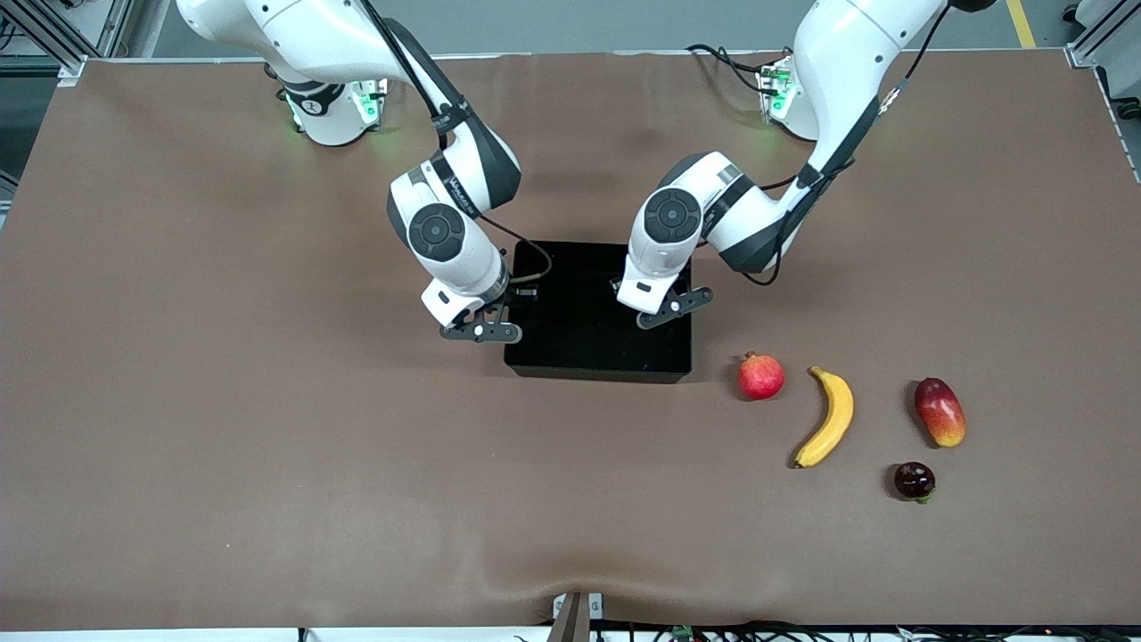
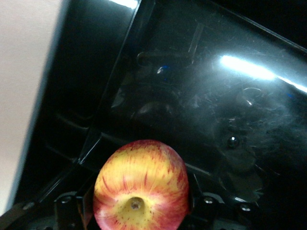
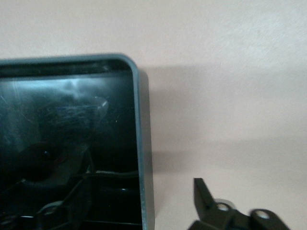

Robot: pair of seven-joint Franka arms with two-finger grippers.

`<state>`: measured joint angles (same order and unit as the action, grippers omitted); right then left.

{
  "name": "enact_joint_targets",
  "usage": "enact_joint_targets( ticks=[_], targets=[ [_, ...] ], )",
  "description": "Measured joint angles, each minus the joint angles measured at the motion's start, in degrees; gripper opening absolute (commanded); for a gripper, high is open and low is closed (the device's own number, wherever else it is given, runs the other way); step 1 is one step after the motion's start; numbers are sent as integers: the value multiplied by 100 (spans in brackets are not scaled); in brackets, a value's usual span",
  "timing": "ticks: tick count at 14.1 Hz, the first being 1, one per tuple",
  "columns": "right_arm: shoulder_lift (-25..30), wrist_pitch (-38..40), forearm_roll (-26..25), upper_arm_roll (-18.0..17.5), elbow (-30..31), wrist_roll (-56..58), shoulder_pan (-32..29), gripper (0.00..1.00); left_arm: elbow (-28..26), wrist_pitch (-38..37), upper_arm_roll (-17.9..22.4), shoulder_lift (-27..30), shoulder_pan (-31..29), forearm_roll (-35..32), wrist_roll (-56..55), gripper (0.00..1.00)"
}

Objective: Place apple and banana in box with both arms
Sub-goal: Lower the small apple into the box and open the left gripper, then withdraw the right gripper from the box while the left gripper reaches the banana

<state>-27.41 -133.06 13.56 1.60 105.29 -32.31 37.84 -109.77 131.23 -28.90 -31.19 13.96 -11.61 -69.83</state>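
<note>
Front view: both arms reach to the box (image 1: 579,357), which lies mid-surface. The left pincer (image 1: 675,308) hangs over the box's end toward the left arm; the right pincer (image 1: 481,332) hangs at the box's edge toward the right arm's end. The banana (image 1: 827,417) lies on the surface, apart from the box, nearer the camera and toward the left arm's end, so its half of the task is judged not yet begun. Left wrist view alone reveals the apple (image 2: 140,187), clamped between the left pincer's part-closed jaws above the box floor (image 2: 230,96), not yet released; the front view hides it under the arm. Right wrist view shows the box corner (image 3: 136,76) and one finger (image 3: 207,199) of the right pincer over bare surface, holding nothing, jaws apparently spread.
</note>
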Motion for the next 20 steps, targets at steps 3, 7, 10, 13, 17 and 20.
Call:
enact_joint_targets(
  ticks=[3, 7, 10, 13, 17, 20],
  targets=[
    [205, 265, 0, 47, -10, 245, -370, 100, -1, 308, 21, -252, -28, -171, -2, 76],
    [623, 998, 0, 71, -38, 1497, -1345, 100, 61, 429, 38, -339, -85, -262, -2, 100],
    [868, 1436, 0, 78, -42, 2173, -1937, 100, 327, 282, 38, -134, -131, -284, -2, 100],
    [1096, 1764, -3, 81, -46, 2376, -2305, 100, 881, -703, 36, 424, -357, -285, -2, 100],
    [1389, 2151, -6, 96, -49, 3189, -2977, 100, 1672, -1939, 54, 873, -1001, -304, 680, 100],
    [1665, 2405, -46, 100, -60, 3618, -3347, 100, 1693, -2051, 81, 867, -1956, -314, 2441, 100]
  ],
)
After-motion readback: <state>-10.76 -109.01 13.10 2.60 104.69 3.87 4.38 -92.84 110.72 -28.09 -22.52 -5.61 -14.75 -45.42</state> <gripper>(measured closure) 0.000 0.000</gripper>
